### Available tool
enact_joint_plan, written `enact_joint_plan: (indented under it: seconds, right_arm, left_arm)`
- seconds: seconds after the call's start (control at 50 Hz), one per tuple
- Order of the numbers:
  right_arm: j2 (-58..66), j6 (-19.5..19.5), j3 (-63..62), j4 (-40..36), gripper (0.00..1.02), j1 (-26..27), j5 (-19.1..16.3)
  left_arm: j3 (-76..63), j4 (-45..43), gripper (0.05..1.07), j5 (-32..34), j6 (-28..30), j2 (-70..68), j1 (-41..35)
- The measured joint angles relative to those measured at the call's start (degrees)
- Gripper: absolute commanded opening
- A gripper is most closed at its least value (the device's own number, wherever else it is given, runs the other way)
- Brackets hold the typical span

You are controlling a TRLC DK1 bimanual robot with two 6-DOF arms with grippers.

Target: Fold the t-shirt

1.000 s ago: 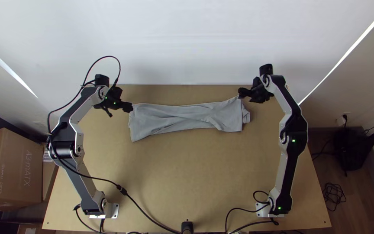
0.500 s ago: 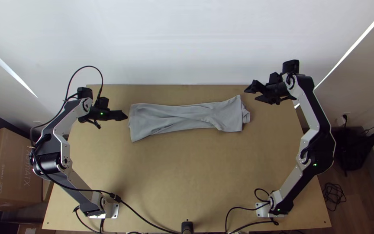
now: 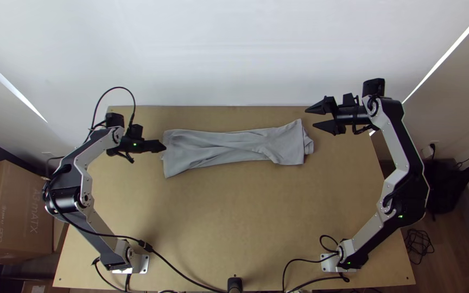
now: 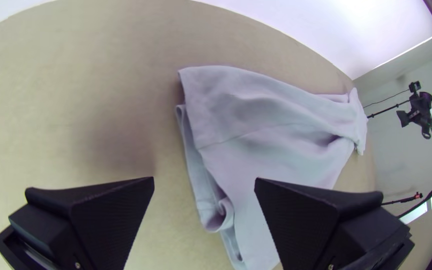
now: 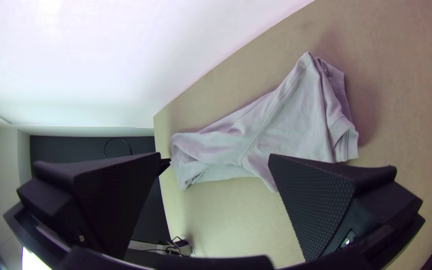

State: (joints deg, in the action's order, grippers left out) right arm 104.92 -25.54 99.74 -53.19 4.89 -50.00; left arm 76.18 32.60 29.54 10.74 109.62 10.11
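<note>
Both wide: L gripper [image 3: 163,146] & R gripper [image 3: 310,118], grey tee [image 3: 234,146] in strip btwn

The table [image 3: 234,217] was light wood. On it the shirt [image 3: 234,146] lay folded into a long, creased strip near the far edge, narrower in the middle. The left base [image 3: 144,264] and right base [image 3: 329,263] stood by the near edge
</note>
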Motion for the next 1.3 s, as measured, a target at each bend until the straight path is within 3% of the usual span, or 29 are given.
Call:
enact_joint_plan:
  seconds: [0.38, 0.5, 0.62, 0.68, 0.94, 1.14, 1.3]
  right_arm:
    - [-3.6, 0.0, -0.1, 0.0, 0.99, -0.1, 0.0]
    - [-4.3, -0.2, -0.4, 0.1, 0.99, -0.7, 0.1]
    - [-4.8, -0.4, -1.5, 0.2, 0.99, -1.1, 0.1]
    - [-5.0, -0.4, -2.1, 0.3, 0.99, -1.2, 0.2]
    - [-7.5, -0.9, -8.3, 4.0, 0.99, -1.5, 1.5]
    - [-7.9, -0.9, -11.4, 5.9, 0.99, -1.9, 2.0]
    - [-8.1, -0.9, -12.2, 7.0, 0.99, -2.1, 2.9]
  left_arm:
    - [1.2, -3.1, 1.01, -1.1, -4.4, 2.4, -7.9]
    - [1.3, -4.7, 0.78, -3.4, -6.3, 2.5, -10.1]
    - [-0.6, -9.5, 0.26, -6.0, -7.0, 2.2, -11.5]
    - [-2.6, -11.8, 0.08, -6.4, -7.6, 1.5, -11.6]
    - [-10.4, -13.6, 0.08, -5.1, -8.0, -4.7, -4.9]
    - [-12.4, -8.7, 0.08, -3.0, -1.0, -9.5, 11.1]
    - [-10.4, 0.6, 0.08, -0.2, 5.5, -9.7, 23.4]
